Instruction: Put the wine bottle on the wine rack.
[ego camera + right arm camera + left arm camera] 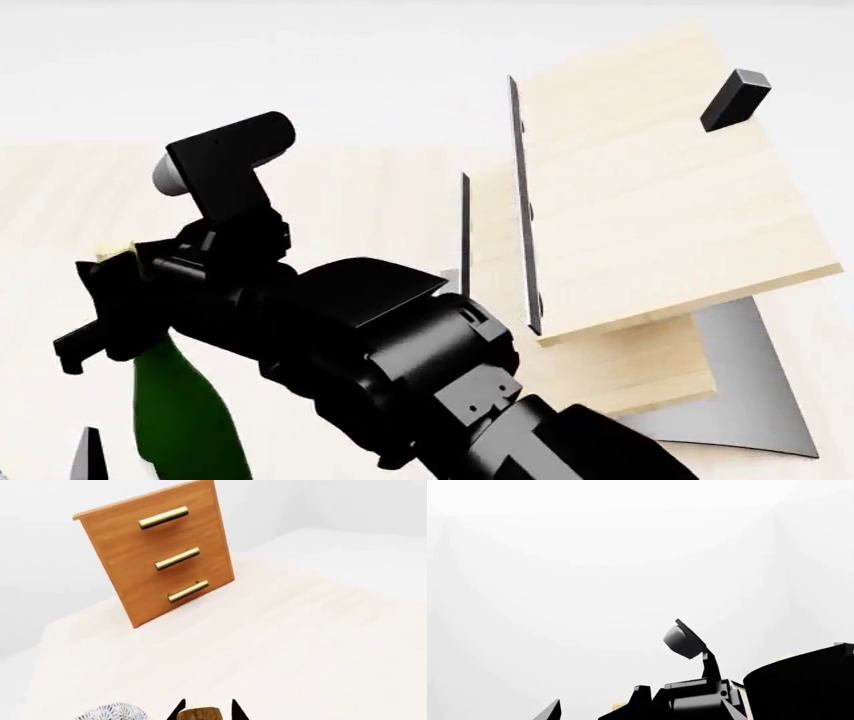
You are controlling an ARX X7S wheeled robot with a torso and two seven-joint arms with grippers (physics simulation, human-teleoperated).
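1. Right arm [400, 370]: black, nearest your head camera, filling the lower middle of that view. Its gripper [114, 300] sits at the bottle's neck, seemingly clamped on it; the fingers are hidden by the wrist, so read that hold as a judgement. The left wrist view gives you white background, black gripper parts and the right arm at the bottle's yellowish top.

2. Rack [641, 200]: two tilted pale boards with dark metal edges on a grey base, standing to the right of the arm. No bottle on it.

3. Table [300, 645]: pale wood, carrying an orange-brown cabinet [157, 555] with three brass handles.

4. Bottle [180, 420]: dark green, upright, low at the head view's left, well apart from the rack.

5. Right gripper [207, 710]: only two dark tips at the frame edge, flanking the top of the wine bottle; you cannot tell whether they are closed on it. A speckled grey object [110, 713] lies beside.

Progress: bottle apparently grasped; you still have the carry across and the laying down on the rack.
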